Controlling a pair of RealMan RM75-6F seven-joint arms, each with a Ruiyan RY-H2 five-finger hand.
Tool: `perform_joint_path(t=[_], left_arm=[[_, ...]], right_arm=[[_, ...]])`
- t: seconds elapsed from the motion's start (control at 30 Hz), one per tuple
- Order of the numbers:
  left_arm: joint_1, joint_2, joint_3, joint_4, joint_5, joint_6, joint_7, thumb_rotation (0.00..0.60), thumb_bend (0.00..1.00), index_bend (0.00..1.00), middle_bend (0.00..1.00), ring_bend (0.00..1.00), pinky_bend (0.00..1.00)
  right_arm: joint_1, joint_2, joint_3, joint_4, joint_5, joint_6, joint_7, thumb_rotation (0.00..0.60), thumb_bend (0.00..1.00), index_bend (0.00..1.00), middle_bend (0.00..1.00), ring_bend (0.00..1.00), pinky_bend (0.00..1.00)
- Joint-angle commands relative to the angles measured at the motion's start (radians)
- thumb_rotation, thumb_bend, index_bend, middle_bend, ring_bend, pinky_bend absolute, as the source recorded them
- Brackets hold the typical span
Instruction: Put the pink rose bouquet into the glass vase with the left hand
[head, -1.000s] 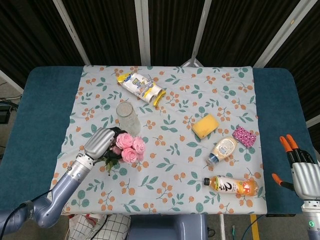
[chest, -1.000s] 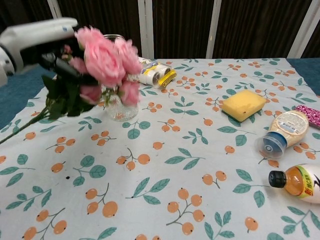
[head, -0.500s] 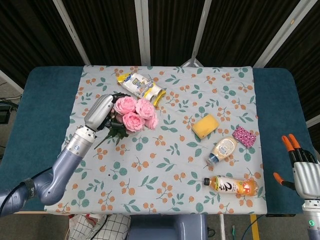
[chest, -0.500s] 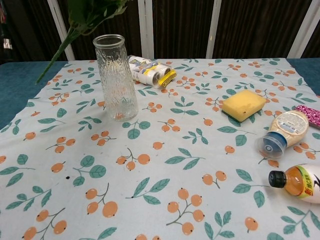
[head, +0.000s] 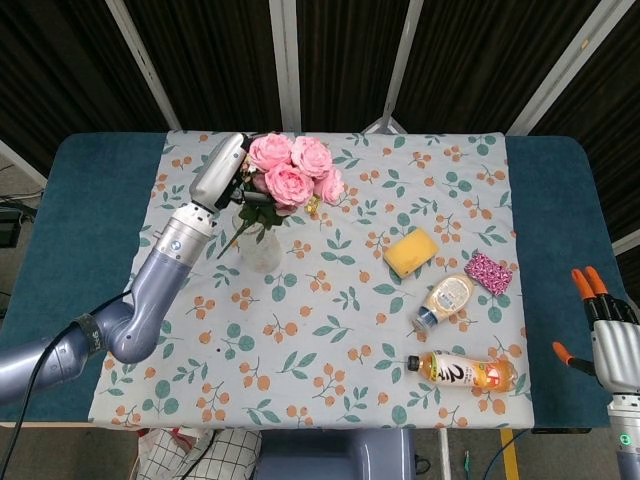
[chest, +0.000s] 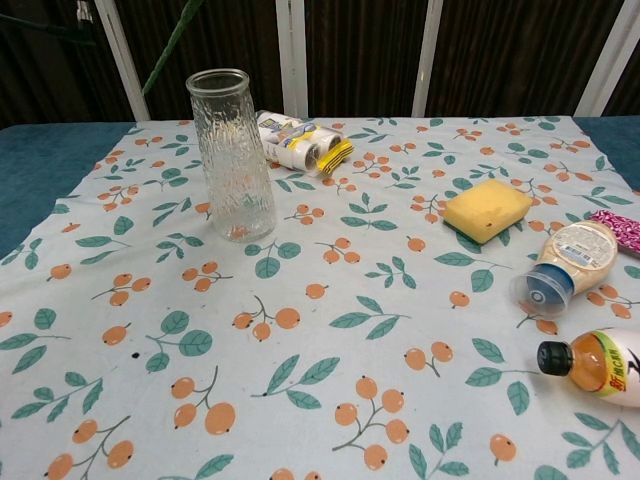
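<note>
Your left hand grips the pink rose bouquet with dark green leaves by its stems, fingers wrapped around them; the blooms stick out to the hand's right and a stem trails down beneath it. The bouquet is held in the air above the tall, ribbed clear glass vase, which stands upright on the bench directly below the hand; in the head view the leaves and stem overlap the vase's mouth. In the chest view only a thin green stem shows, slanting across the top edge above and a little left of the vase rim, and the vase itself holds nothing. The stems are not in the vase.

The vase stands on the white cloth printed with orange berries and green leaves, which covers the middle of the teal bench. Just beyond the vase, on the far side from you and partly hidden under the blooms in the head view, lies a white and yellow packet. Well off to the hand's right, a yellow sponge block lies flat. Further right and nearer you, a cream squeeze bottle with a blue cap lies on its side, with a small pink patterned pouch just beside it. Nearest the front edge, an amber bottle with a black cap and white label lies on its side.

Your right hand is at the bench's right edge, well apart from everything, its orange-tipped fingers spread and holding nothing.
</note>
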Motion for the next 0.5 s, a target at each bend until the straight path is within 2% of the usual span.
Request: perform_joint_path(t=[0.03, 0.23, 0.5], left_arm=[[-0.043, -0.033, -0.009, 0.085, -0.006, -0.007, -0.009, 0.600, 0.43, 0.55, 0.53, 0.41, 0.51], [-0.084, -0.081, -0.005, 0.188, 0.014, -0.008, -0.045, 0.600, 0.43, 0.55, 0.53, 0.41, 0.52], [-0.175, -0.188, 0.009, 0.399, 0.064, 0.002, -0.093, 0.600, 0.42, 0.55, 0.53, 0.41, 0.52]], right_arm=[[0.000, -0.005, 0.002, 0.003, 0.009, -0.004, -0.003, 0.600, 0.22, 0.06, 0.01, 0.20, 0.21], [0.001, -0.009, 0.007, 0.004, 0.015, -0.005, -0.004, 0.600, 0.22, 0.06, 0.01, 0.20, 0.21], [0.002, -0.030, 0.022, 0.038, 0.026, 0.008, 0.002, 0.600, 0.22, 0.06, 0.01, 0.20, 0.21]])
